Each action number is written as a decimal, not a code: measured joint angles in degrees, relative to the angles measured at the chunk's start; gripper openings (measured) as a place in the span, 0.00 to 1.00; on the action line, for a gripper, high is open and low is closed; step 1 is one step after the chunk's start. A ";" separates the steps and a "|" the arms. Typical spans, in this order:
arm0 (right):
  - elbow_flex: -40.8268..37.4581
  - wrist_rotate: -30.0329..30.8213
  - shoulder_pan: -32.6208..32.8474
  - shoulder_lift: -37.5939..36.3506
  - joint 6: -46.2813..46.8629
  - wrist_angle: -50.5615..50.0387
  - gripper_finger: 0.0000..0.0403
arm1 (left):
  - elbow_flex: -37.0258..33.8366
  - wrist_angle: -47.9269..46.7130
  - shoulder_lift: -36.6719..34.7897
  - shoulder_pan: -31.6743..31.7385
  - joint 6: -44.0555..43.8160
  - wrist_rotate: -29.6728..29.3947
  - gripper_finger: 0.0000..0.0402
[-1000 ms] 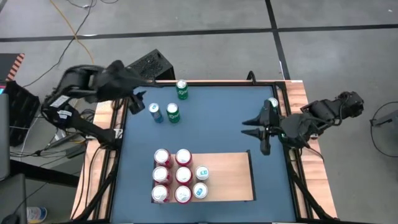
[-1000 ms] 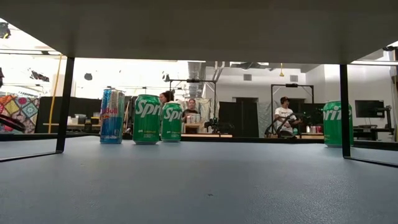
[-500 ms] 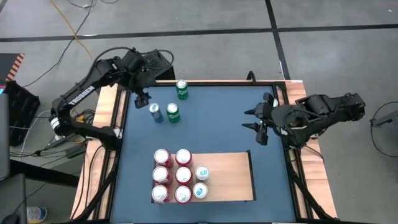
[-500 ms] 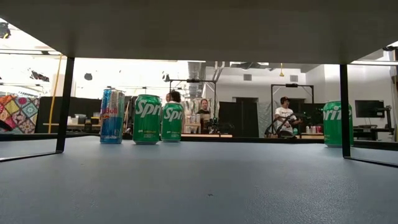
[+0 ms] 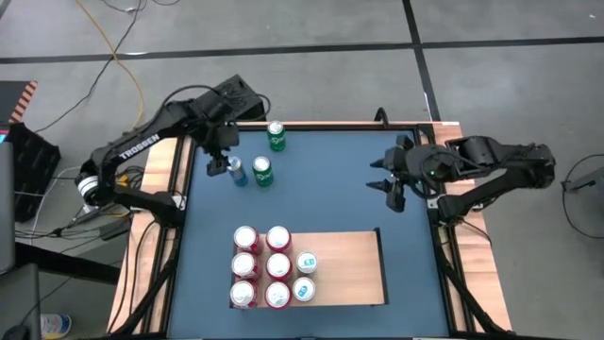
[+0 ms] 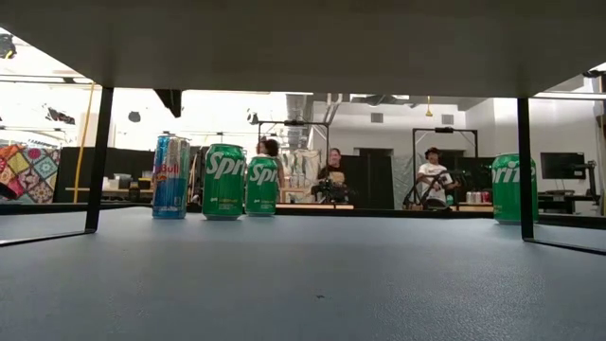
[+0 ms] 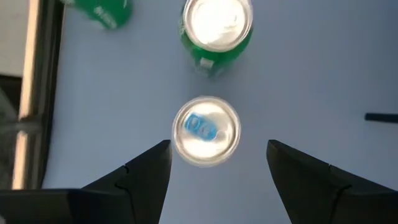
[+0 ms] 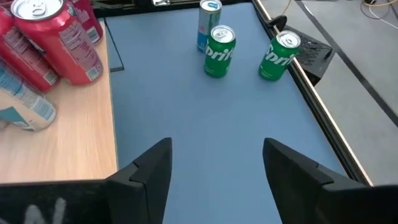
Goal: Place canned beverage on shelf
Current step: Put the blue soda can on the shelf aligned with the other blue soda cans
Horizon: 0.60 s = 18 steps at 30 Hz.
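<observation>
A slim blue-and-silver can (image 5: 236,171) stands on the blue table at the far left. One green can (image 5: 262,172) stands beside it and another (image 5: 276,137) stands farther back. My left gripper (image 5: 219,157) is open just above and beside the blue can. In the left wrist view its fingers (image 7: 217,158) point down, with the can's top (image 7: 205,130) just ahead of the gap. My right gripper (image 5: 386,181) is open and empty at the far right. The pale tan shelf board (image 5: 344,269) lies at the near middle and holds several cans. A further green can (image 6: 507,188) stands at the right.
On the shelf's left half stand several red cans (image 5: 261,264) and two pale blue ones (image 5: 305,276); its right half is bare wood. Wooden frame rails with black bars (image 5: 451,255) run along the table's sides. People show in the room behind the table (image 6: 431,175).
My left arm has swung over from the table's left edge. Its gripper has tipped to point down and has come over the blue can, and a fingertip now shows from above in the low view. My right gripper has drifted a little toward the far edge. No can has moved.
</observation>
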 joint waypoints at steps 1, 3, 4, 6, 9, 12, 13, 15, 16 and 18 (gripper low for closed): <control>0.00 -0.61 -0.53 0.00 -0.40 0.03 0.58 | -0.61 1.21 0.00 0.00 0.14 0.85 0.62; 0.00 -1.62 -1.54 0.00 -1.16 0.02 0.58 | -1.56 3.46 0.00 0.00 0.86 1.32 0.62; 0.00 -2.16 -2.00 0.00 -1.35 0.02 0.58 | -2.02 4.56 0.00 0.00 1.21 1.34 0.62; 0.00 -3.51 -2.91 0.00 -1.44 0.00 0.58 | -3.14 6.84 0.00 0.01 1.26 1.47 0.62; 0.00 -5.20 -3.98 0.00 -1.84 -0.03 0.58 | -4.92 7.83 0.00 0.02 1.75 1.61 0.62; 0.00 -6.12 -4.66 0.00 -2.82 -0.03 0.58 | -6.65 7.89 0.00 -0.18 2.56 1.54 0.62; 0.00 -6.32 -4.95 0.00 -2.98 -0.06 0.58 | -7.15 8.03 0.00 -0.34 2.72 1.33 0.62; 0.00 -6.50 -5.48 0.00 -3.30 -0.07 0.58 | -7.89 8.67 0.00 -0.39 2.78 0.62 0.62; 0.00 -6.50 -5.69 0.00 -3.59 -0.08 0.58 | -8.19 8.99 0.00 -0.39 2.77 0.47 0.62; 0.00 -6.48 -5.76 0.00 -3.89 -0.08 0.58 | -8.99 10.39 0.00 -0.39 2.76 -0.39 0.62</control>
